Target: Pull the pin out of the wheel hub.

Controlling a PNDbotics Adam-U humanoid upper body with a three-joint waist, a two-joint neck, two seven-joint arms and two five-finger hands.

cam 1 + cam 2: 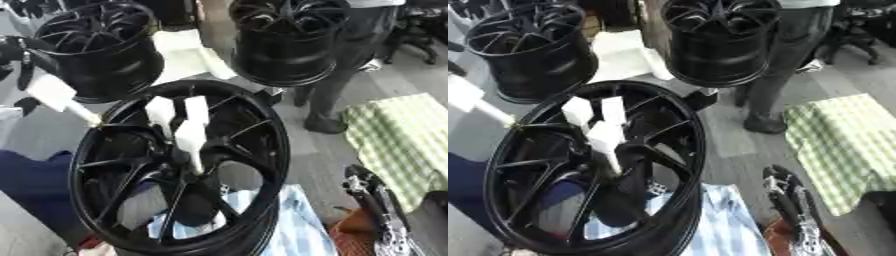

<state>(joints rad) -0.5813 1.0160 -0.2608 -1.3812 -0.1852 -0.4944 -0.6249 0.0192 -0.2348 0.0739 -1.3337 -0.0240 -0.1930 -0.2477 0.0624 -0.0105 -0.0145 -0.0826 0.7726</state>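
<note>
Left hand off the upper left of the big black wheel, right hand idle low right.

The large black multi-spoke alloy wheel rim (179, 170) stands tilted toward the camera, open face up, so its centre is easy to reach. The left hand (179, 122) is outside the wheel at the upper left, holding a white-handled tool with its tip at the rim edge. More white-handled tools stand at the hub. The black and silver right hand (376, 205) hangs at the lower right, well apart from the wheel, fingers straight and holding nothing. Two further black wheel rims (719, 37) stand behind, untouched. A green checked cloth (402, 135) lies on the floor to the right.
</note>
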